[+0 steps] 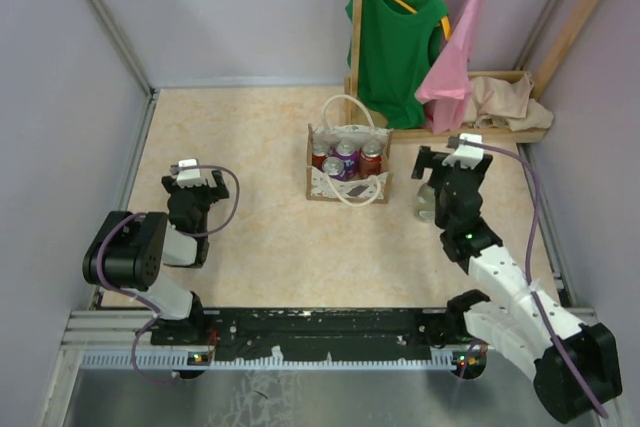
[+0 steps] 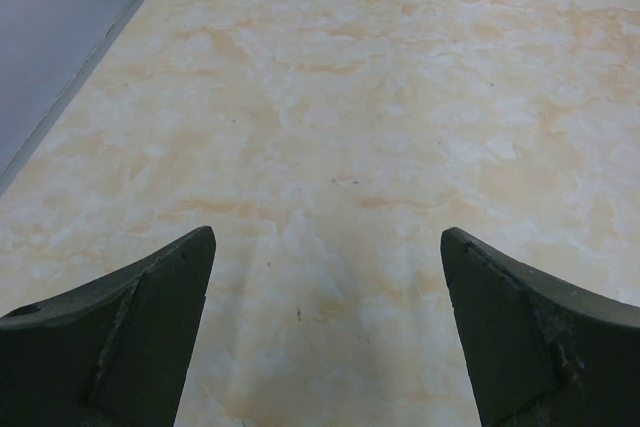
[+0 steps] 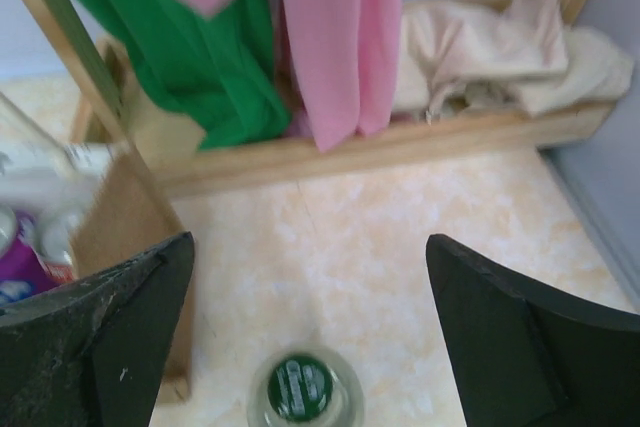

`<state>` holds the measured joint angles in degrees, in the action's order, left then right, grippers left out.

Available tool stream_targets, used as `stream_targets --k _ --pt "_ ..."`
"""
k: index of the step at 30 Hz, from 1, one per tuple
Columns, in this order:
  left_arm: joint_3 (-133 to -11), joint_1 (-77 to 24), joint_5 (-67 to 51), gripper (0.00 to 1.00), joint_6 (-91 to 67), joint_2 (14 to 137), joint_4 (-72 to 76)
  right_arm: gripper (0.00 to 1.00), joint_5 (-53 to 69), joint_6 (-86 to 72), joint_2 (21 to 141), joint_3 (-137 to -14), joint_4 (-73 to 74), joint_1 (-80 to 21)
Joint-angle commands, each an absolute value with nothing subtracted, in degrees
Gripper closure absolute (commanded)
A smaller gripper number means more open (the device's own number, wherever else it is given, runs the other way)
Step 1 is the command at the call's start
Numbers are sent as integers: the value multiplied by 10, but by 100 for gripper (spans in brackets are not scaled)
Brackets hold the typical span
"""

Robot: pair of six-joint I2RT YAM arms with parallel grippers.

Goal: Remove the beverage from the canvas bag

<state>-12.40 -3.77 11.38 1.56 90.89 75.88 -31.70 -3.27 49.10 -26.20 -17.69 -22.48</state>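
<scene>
The canvas bag [image 1: 350,188] stands mid-table, beige with white loop handles and a lace band, and holds several cans [image 1: 346,155]. Just right of it a clear bottle with a green cap [image 1: 426,203] stands upright on the table. My right gripper [image 1: 450,167] hovers over that bottle, open and holding nothing. In the right wrist view the bottle's cap [image 3: 303,389] lies low between the spread fingers of the right gripper [image 3: 310,242], with the bag's side [image 3: 120,209] at the left. My left gripper [image 1: 192,184] sits far left, and the left wrist view shows the left gripper [image 2: 328,237] open over bare table.
A wooden clothes rack [image 1: 356,37] stands at the back right with a green shirt [image 1: 395,37] and a pink garment [image 1: 455,57] hanging from it. A plain tan cloth [image 1: 505,102] lies on its base. Walls close in on the left, back and right.
</scene>
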Motion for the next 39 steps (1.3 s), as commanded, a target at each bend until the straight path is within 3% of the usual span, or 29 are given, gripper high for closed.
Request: stream_targets --k 1,4,10,16,18,27,36,38,39 --pt "-120 -39 116 0 18 913 769 2 -328 -1 467 -396 -185 -235" --pt "-120 -38 116 0 18 912 769 8 -305 -5 500 -502 -109 -244" --pt "-121 -38 116 0 18 913 769 29 -320 20 616 -667 -8 -335" --pt "-121 -38 116 0 18 912 769 58 -236 -15 731 -723 40 -358" --pt "-121 -38 116 0 18 913 769 100 -219 -24 767 -731 53 -363" --pt "-121 -38 116 0 18 912 769 100 -146 -50 866 -731 83 -389" --pt "-120 -38 116 0 18 912 769 75 -99 -74 934 -715 95 -414" --pt "-120 -39 116 0 18 913 769 61 -96 -74 940 -710 97 -425" --pt "-121 -38 116 0 18 912 769 47 -95 -73 940 -705 95 -431"
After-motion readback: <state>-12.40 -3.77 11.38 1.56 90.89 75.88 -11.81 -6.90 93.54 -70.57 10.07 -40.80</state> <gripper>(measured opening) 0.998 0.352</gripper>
